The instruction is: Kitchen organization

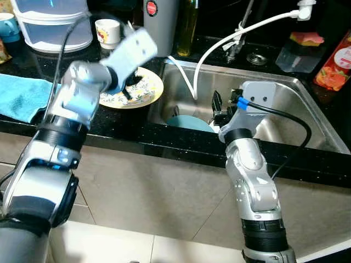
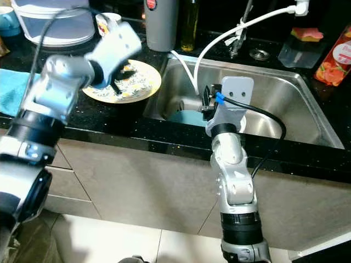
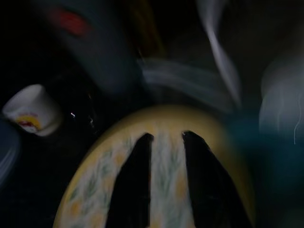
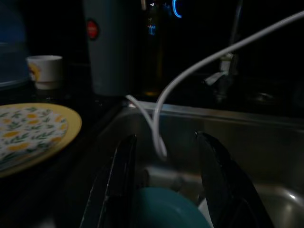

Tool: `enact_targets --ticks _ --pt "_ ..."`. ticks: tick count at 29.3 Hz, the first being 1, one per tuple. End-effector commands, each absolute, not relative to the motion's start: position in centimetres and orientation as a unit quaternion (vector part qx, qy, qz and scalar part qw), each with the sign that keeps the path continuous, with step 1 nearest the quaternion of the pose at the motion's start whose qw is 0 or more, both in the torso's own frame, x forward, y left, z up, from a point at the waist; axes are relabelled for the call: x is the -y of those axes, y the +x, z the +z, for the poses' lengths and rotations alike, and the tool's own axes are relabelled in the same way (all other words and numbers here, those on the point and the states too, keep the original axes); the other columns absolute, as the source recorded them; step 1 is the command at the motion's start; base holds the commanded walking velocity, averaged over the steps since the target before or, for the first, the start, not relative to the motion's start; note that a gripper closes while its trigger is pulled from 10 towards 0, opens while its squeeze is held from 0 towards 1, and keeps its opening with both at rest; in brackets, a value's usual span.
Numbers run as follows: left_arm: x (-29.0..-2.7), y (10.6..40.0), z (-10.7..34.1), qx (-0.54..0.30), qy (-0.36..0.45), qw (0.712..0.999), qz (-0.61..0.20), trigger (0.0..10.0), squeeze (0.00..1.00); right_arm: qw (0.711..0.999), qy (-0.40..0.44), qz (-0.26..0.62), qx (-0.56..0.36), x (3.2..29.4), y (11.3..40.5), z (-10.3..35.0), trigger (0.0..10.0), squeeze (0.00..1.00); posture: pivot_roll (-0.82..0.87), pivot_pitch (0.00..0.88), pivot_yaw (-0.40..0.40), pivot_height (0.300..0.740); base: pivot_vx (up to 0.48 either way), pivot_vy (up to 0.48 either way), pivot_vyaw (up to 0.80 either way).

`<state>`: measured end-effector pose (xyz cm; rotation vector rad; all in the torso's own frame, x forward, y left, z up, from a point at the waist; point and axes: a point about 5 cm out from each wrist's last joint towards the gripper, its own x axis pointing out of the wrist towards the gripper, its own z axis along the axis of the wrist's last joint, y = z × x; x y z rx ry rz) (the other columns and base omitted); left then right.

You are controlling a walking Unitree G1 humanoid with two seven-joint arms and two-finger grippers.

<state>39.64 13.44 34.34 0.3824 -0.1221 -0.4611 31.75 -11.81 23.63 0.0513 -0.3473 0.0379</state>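
A yellow-rimmed plate (image 1: 143,92) with a leaf pattern lies on the black counter just left of the sink. My left gripper (image 1: 128,87) hangs over its middle, open, its black fingers (image 3: 135,180) spread above the plate (image 3: 95,185) with nothing between them. My right gripper (image 1: 219,108) is held above the steel sink (image 1: 279,101), open. In the right wrist view its fingers (image 4: 121,175) straddle a teal dish (image 4: 166,209) lying on the sink floor, the same teal dish (image 1: 186,121) seen from the head.
A white hose (image 1: 219,44) loops from the tap into the sink. On the counter behind stand a cup (image 1: 107,32), a grey canister (image 1: 160,19), an oil bottle (image 1: 187,27) and stacked plastic containers (image 1: 52,27). A blue cloth (image 1: 22,96) lies at left.
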Motion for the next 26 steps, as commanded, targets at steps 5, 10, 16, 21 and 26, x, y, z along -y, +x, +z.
enact_targets --ticks 5,10,16,21,26 --pt "-13.8 39.8 36.8 0.121 -0.126 0.972 -0.159 10.0 0.00 0.985 0.027 0.011 0.170 12.2 31.7 23.3 10.0 0.00 0.25 0.039 -0.046 0.740 0.000 0.000 0.00" --pt "-15.1 40.3 34.9 0.067 -0.230 0.969 -0.060 10.0 0.00 0.985 0.026 0.011 0.169 12.2 31.6 23.2 10.0 0.00 0.25 0.042 -0.042 0.740 0.000 0.000 0.00" --pt "-15.9 40.2 33.1 0.031 -0.224 0.974 -0.010 10.0 0.00 0.985 0.027 0.010 0.168 12.2 31.6 23.2 10.0 0.00 0.25 0.050 -0.043 0.740 0.000 0.000 0.00" --pt "-15.5 40.3 31.6 -0.141 0.014 0.983 0.119 10.0 0.00 0.986 0.027 0.011 0.165 12.2 31.6 23.1 10.0 0.00 0.25 0.056 -0.048 0.740 0.000 0.000 0.00" --pt "-15.4 40.7 33.5 -0.027 -0.029 0.994 0.099 10.0 0.00 0.986 0.026 0.011 0.164 12.2 31.6 23.1 10.0 0.00 0.25 0.058 -0.051 0.740 0.000 0.000 0.00"
